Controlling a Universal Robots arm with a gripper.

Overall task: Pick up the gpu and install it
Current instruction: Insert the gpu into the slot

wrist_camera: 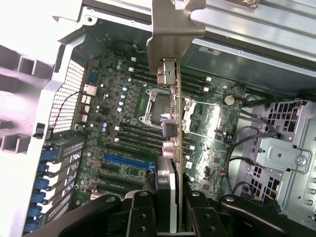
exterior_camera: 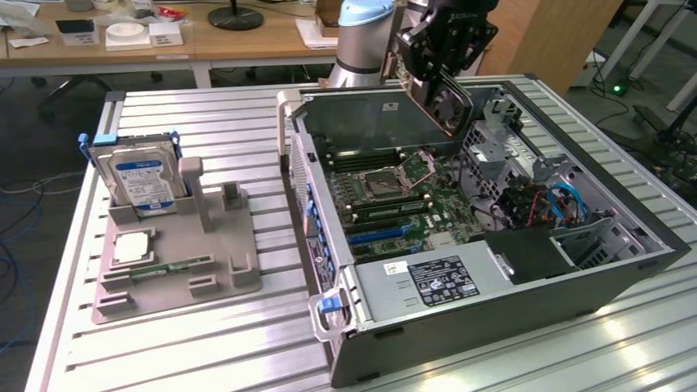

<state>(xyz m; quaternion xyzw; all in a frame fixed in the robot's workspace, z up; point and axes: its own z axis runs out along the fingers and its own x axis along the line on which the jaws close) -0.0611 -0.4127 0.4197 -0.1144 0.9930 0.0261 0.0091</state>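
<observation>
The gripper [exterior_camera: 427,64] is clenched on the gpu [exterior_camera: 445,104]. Its jaws are only partly apart, as wide as the thin card between them. In the wrist view the two black fingers [wrist_camera: 140,215] press both faces of the gpu [wrist_camera: 172,123], which is seen edge-on with its silvery bracket [wrist_camera: 170,29] at the far end.

The card hangs in the air, a little tilted, above the open computer case [exterior_camera: 610,269], over the back part of the motherboard [exterior_camera: 403,204]. It does not touch the board. A blue slot [wrist_camera: 126,160] lies free below it, to one side.

The case lies on its side on a table of aluminium slats [exterior_camera: 218,343]. At the exterior view's left, well apart from the case, stands a grey holder [exterior_camera: 185,286]. It carries an upright hard drive [exterior_camera: 139,180], a processor chip [exterior_camera: 130,247] and a green memory stick [exterior_camera: 169,268].

Behind the table are wooden desks [exterior_camera: 218,41] with small things on them.
</observation>
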